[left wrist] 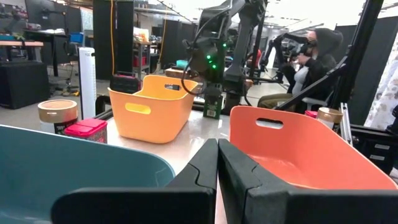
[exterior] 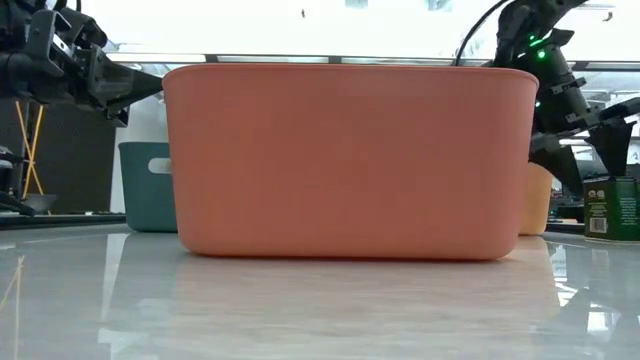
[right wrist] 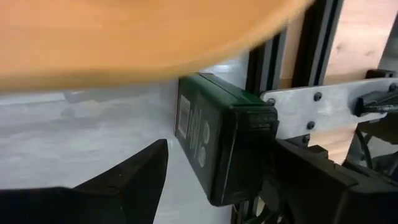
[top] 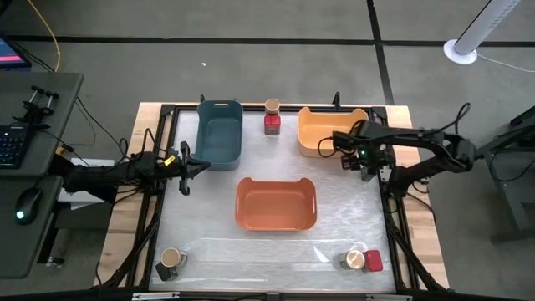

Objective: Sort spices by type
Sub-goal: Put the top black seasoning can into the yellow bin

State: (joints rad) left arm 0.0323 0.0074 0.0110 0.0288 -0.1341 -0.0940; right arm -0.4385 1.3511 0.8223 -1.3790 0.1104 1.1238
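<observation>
My right gripper (top: pixel 365 165) hangs by the yellow bin's (top: pixel 322 134) near right corner. It is open, with a dark green blocky tin (right wrist: pixel 224 143) standing on the table (exterior: pixel 612 208) between its fingers. My left gripper (top: pixel 201 165) is shut and empty, hovering beside the blue bin (top: pixel 219 134). A tan-lidded jar (top: pixel 272 106) and a red tin (top: pixel 272 124) stand at the far edge. Another jar (top: pixel 171 257) stands with a dark container (top: pixel 165 271) near left. A third jar (top: pixel 355 260) and a red tin (top: pixel 374 261) stand near right. My right gripper stands astride the dark green tin's upper part (right wrist: pixel 242 124), coming from above. One finger (right wrist: pixel 311 180) lies right at the tin's side and the other (right wrist: pixel 130 180) stands well apart. Whether the near finger touches the tin, I cannot tell.
The orange bin (top: pixel 276 203) sits mid-table and fills the low view. A black frame rail (top: pixel 393 209) runs along the table's right edge, close to the green tin. A person (left wrist: pixel 311 53) sits in the room beyond the table. Bare tabletop lies between the orange bin and the near-edge spices.
</observation>
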